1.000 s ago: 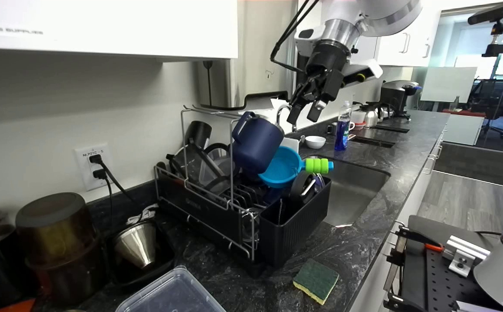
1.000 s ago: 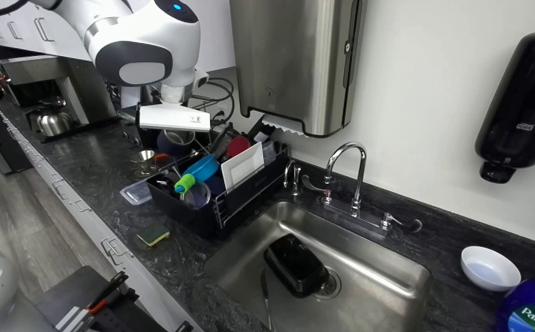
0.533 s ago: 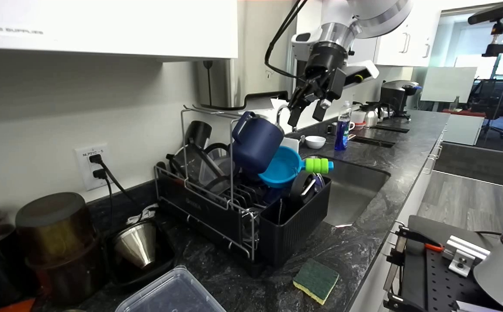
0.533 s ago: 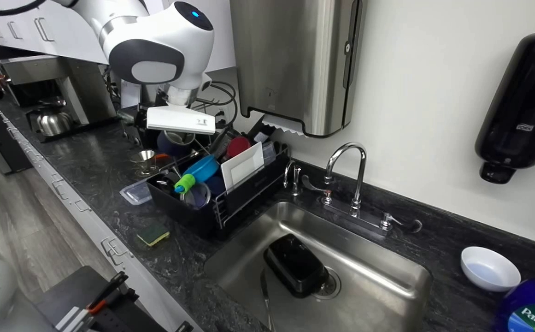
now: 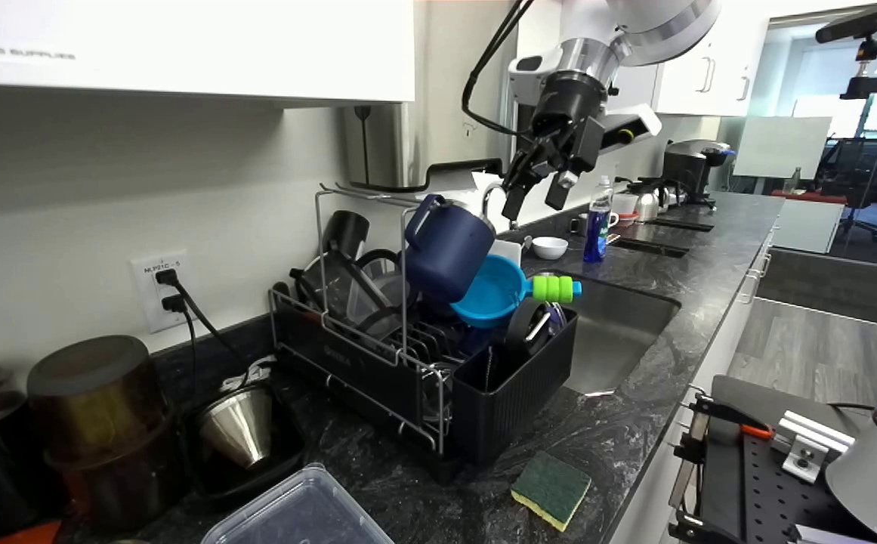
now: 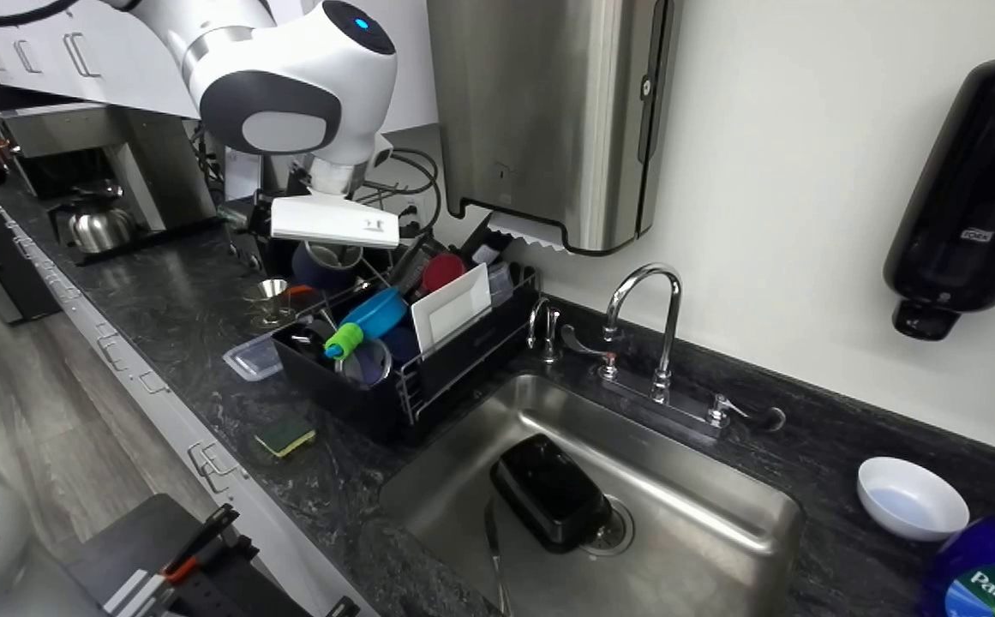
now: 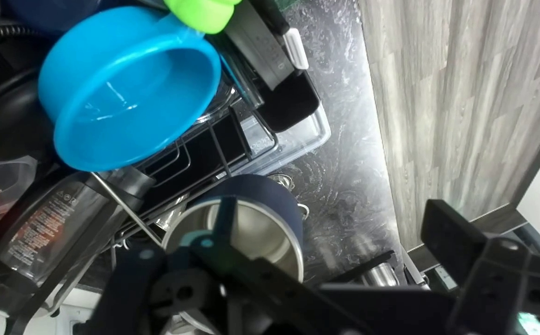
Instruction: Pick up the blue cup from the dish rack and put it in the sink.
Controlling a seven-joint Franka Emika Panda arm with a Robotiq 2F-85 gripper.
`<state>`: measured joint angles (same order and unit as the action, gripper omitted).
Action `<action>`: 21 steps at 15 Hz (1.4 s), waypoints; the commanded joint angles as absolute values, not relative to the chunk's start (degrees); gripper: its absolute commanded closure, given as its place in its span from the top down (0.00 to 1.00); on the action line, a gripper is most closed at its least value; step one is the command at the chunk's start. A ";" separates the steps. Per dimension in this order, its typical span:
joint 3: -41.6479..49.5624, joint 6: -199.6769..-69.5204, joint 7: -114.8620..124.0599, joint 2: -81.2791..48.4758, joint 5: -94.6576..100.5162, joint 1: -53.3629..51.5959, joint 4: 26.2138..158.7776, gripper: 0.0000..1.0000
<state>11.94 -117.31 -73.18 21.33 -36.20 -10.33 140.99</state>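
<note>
In an exterior view, our empty, wide-spread pincer [image 5: 535, 202] hangs at two o'clock from the blue cup [image 5: 449, 253] on the dish rack [image 5: 366, 376]. Carrying low, we could knock the light-blue bowl [image 5: 490, 292].

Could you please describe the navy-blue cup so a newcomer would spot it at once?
Beside the rectangular steel sink stands a black wire-framed dish rack. High on it, tilted, is the round, silver-rimmed, navy-blue cup. Its dark body and loop handle set it apart from the straight-handled, bright-blue round bowl.
</note>
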 commanded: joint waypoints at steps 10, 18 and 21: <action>10.36 -112.58 -91.99 18.73 -50.38 -6.17 141.26 1.00; 8.65 -113.99 -104.56 18.57 -58.75 -5.02 143.11 1.00; 8.08 -113.65 -108.25 18.37 -61.07 -4.37 143.71 1.00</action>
<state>9.87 -113.82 -103.50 18.95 -58.10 -6.58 143.18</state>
